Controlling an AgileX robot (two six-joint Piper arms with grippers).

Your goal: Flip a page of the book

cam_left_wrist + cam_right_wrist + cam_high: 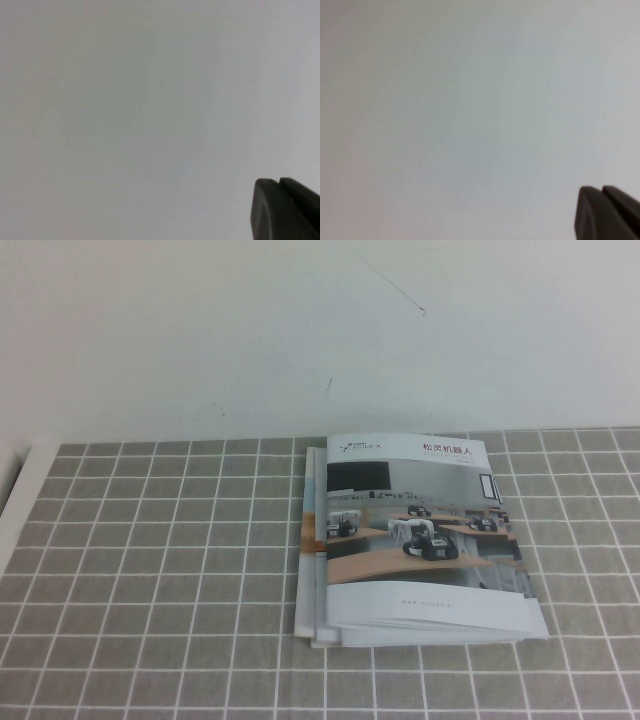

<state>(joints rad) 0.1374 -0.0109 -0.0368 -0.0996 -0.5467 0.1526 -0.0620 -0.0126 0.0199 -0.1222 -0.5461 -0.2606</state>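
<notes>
Closed book (420, 535) lying flat on the checkered counter (150, 570), stacked on another booklet (312, 530). Left claw (285, 210) and right claw (607, 212) both moving, facing blank wall, shut on nothing. Glossy page (410, 540) probably slips, or several lift together.

The book (420, 530) is glossy paper; the counter (150, 580) wears a matt grey checked cloth. Left gripper (287, 210) and right gripper (609, 212), facing blank wall, look matt black plastic.

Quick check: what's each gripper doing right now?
Left gripper: off the table, facing blank wall, holding nothing visible; fully closed.
Right gripper: same, fully closed.
</notes>
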